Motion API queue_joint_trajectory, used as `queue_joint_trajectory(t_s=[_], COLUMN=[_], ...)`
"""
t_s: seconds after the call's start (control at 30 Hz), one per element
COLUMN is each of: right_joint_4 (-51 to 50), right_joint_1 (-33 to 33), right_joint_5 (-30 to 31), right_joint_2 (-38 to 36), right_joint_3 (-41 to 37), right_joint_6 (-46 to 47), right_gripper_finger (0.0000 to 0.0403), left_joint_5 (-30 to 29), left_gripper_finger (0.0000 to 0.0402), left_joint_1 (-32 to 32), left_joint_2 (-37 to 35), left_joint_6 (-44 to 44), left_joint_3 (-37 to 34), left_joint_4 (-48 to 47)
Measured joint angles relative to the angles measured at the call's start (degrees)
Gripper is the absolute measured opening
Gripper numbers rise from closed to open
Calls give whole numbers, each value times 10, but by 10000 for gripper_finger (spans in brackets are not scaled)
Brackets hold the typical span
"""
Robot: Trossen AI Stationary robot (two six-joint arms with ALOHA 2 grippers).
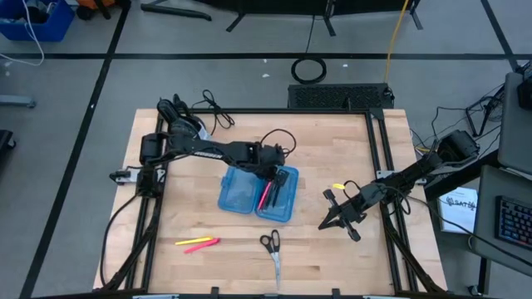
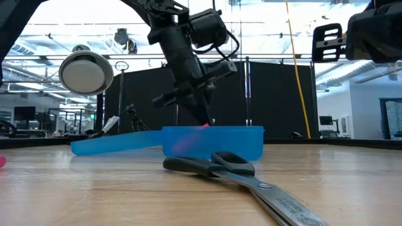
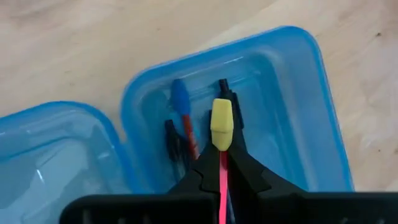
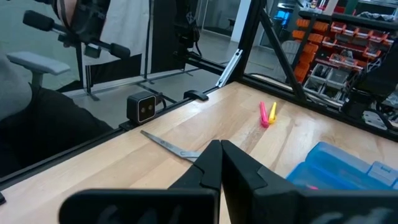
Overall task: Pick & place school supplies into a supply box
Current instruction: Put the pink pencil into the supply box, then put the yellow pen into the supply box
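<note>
Pens lie loose at the surface's (image 1: 332,141) front left: a yellow pen (image 1: 193,242) and a pink pen (image 1: 202,246) side by side, with bare wood around them. The low view cuts them off. Right of them, the scissors (image 1: 270,247) lie near the front edge. Behind these, the blue supply box (image 1: 241,193) lies open. The left hand (image 3: 222,163) hangs over its right half, pinching a pink pencil (image 3: 221,186) with a yellow eraser cap; the left wrist view shows a blue-capped red pen (image 3: 184,118) and black pens (image 3: 173,144) already inside, which the low view hides behind the box wall. Further right, the right hand (image 4: 220,163) hovers over open wood, fingers pressed together, holding nothing.
</note>
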Motion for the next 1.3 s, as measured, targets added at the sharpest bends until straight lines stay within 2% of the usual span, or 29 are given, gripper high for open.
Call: queue_joint_trajectory(t_s=[0.27,0.6,0.8,0.93,1.03,1.13,1.3], right_joint_4=[11,10,8,-2,-12,-20,-33], right_joint_1=[0,0,0,0,0,0,0], right_joint_5=[0,0,0,0,0,0,0], right_joint_2=[0,0,0,0,0,0,0], right_joint_3=[0,0,0,0,0,0,0], right_joint_6=[-8,-6,-4,-4,-4,-4,-4], right_gripper_finger=[0,0,0,0,0,0,0], left_joint_5=[-11,-14,29,58,56,-19,-96], left_gripper_finger=[15,85,117,132,135,135,136], left_joint_1=[0,-3,-7,-22,-57,-127,-238], left_joint_2=[29,42,4,-56,-117,-169,-215], left_joint_6=[-19,-14,48,107,157,188,90], left_joint_3=[0,1,20,44,53,42,-13], left_joint_4=[-16,-4,-3,-8,-72,-146,-202])
